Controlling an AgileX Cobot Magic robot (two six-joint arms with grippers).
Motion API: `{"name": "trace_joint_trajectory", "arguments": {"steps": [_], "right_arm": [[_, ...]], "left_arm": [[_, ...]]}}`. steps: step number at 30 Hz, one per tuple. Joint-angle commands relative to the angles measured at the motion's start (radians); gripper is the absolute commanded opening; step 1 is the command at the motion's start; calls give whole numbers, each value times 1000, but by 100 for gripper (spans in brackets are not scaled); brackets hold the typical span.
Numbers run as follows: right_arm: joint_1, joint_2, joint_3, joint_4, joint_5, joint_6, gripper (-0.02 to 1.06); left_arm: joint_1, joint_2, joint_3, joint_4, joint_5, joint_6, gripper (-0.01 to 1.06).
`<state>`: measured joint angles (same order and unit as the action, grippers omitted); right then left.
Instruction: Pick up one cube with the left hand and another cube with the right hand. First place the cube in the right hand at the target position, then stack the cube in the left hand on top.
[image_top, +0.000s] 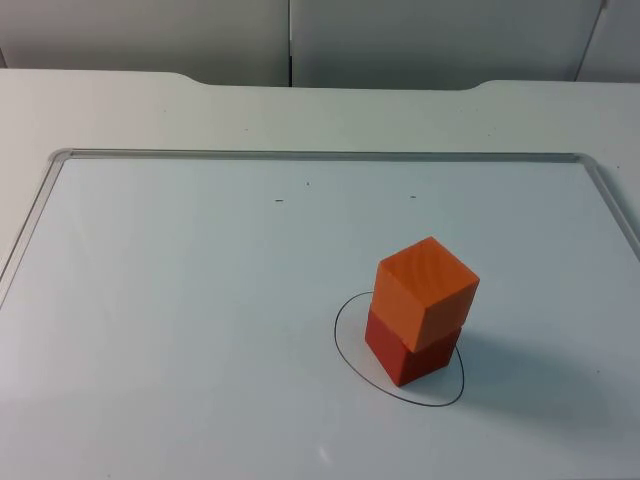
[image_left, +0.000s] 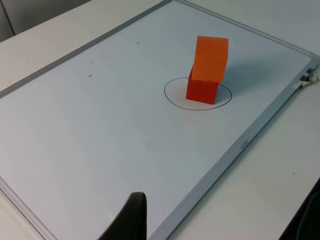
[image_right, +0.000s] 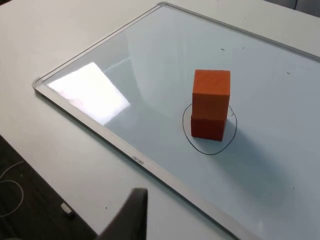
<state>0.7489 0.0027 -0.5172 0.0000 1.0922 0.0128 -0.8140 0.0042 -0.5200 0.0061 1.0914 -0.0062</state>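
You see the orange cube (image_top: 428, 290) stacked on the red cube (image_top: 408, 355) inside the circle (image_top: 345, 345); top view reveals its twist. Whether either end effector is open, you cannot tell.

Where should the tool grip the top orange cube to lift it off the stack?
Probably from above, closing on two opposite vertical faces of the lighter orange cube. It sits rotated and slightly offset on the darker red-orange cube inside the drawn black oval, so align the tool with the upper cube's faces and stay above the seam to avoid dragging the lower one.
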Motion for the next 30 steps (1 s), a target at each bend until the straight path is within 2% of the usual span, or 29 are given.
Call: {"name": "trace_joint_trajectory", "arguments": {"steps": [1, 2, 7, 8, 13, 14, 18, 19, 23, 30], "right_arm": [[-41, -3, 9, 0, -13, -13, 105], [-41, -3, 9, 0, -13, -13, 105], [-209, -3, 9, 0, -13, -13, 105], [-209, -3, 9, 0, -13, -13, 105], [-388, -3, 9, 0, -13, -13, 105], [-388, -3, 9, 0, -13, -13, 105], [-515, -3, 9, 0, -13, -13, 105], [-515, -3, 9, 0, -13, -13, 105], [-630, -3, 9, 0, -13, -13, 105], [-711, -3, 9, 0, -13, -13, 105]], "left_arm": [[1, -4, 7, 1, -13, -2, 102], [1, -4, 7, 1, -13, -2, 102], [69, -4, 7, 2, -13, 0, 102], [69, -4, 7, 2, -13, 0, 102], [192, -4, 7, 2, -13, 0, 102], [192, -4, 7, 2, -13, 0, 102], [289, -4, 7, 2, -13, 0, 102], [289, -4, 7, 2, -13, 0, 102], [373, -4, 7, 2, -13, 0, 102], [467, -4, 7, 2, -13, 0, 102]]}}
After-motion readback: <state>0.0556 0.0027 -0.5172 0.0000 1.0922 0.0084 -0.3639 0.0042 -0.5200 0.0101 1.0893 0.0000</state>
